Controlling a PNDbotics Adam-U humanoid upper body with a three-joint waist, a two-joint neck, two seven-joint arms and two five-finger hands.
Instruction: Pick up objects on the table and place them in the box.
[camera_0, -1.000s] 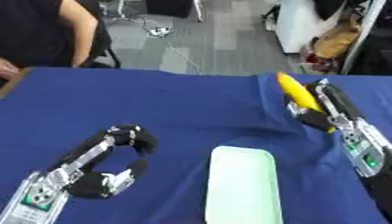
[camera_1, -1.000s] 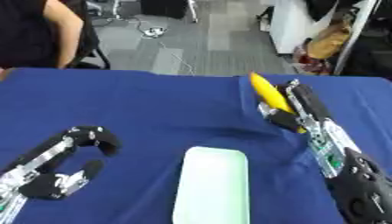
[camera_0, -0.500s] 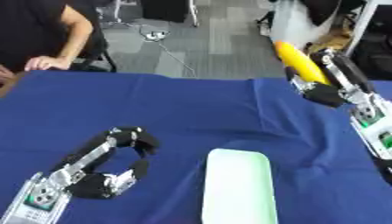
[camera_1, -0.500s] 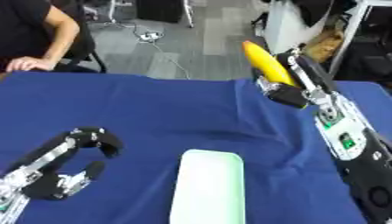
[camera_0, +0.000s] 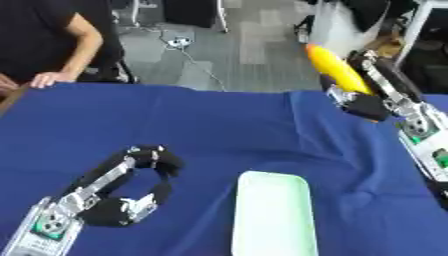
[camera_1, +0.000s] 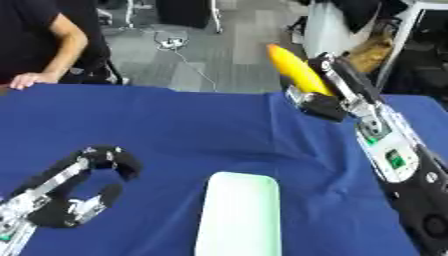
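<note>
The right hand (camera_1: 325, 97), a black hand on a silver-jointed arm, sits at roughly 2 o'clock of the view, raised above the far edge of the blue cloth-covered table (camera_1: 192, 130). Its fingers and thumb are curled round a yellow, elongated, banana-shaped object (camera_1: 296, 74), which projects up and toward 11 o'clock from the grasp and is clear of the table surface. The left hand (camera_0: 131, 187) lies at about 8 o'clock, low over the cloth, its fingers and thumb curved toward each other into a C shape with nothing between them. A pale green, rounded-rectangular box (camera_0: 273, 215) rests flat on the cloth at 6 o'clock, its long axis running toward 12 o'clock; it lies between the two hands, near the left hand and well apart from the held yellow object.
</note>
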